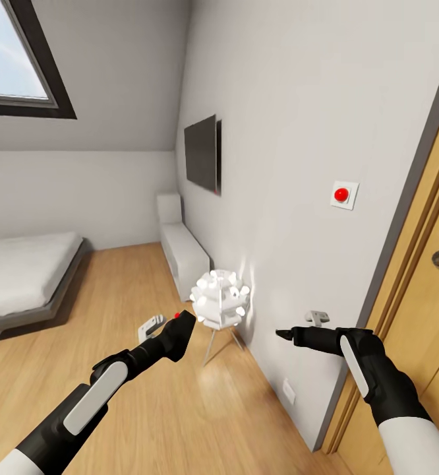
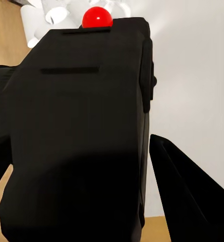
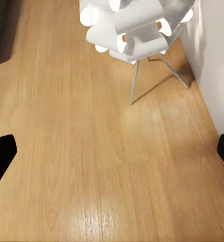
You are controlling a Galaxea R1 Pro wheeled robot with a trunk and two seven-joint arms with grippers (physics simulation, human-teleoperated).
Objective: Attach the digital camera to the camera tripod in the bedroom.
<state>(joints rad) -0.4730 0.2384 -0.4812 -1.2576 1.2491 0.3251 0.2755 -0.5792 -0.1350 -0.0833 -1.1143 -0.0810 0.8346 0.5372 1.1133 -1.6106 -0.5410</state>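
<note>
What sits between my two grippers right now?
In the head view, the white lamp on thin metal legs stands between the left gripper, shut on the camera, and the open right gripper, farther back by the wall.

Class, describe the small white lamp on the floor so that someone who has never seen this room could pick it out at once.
Start at the long grey wall carrying the dark flat screen. Follow it down to the wood floor, just past the end of the low white bench. There stands the lamp: a knobbly white ball on thin metal legs, glowing against the wall.
</note>
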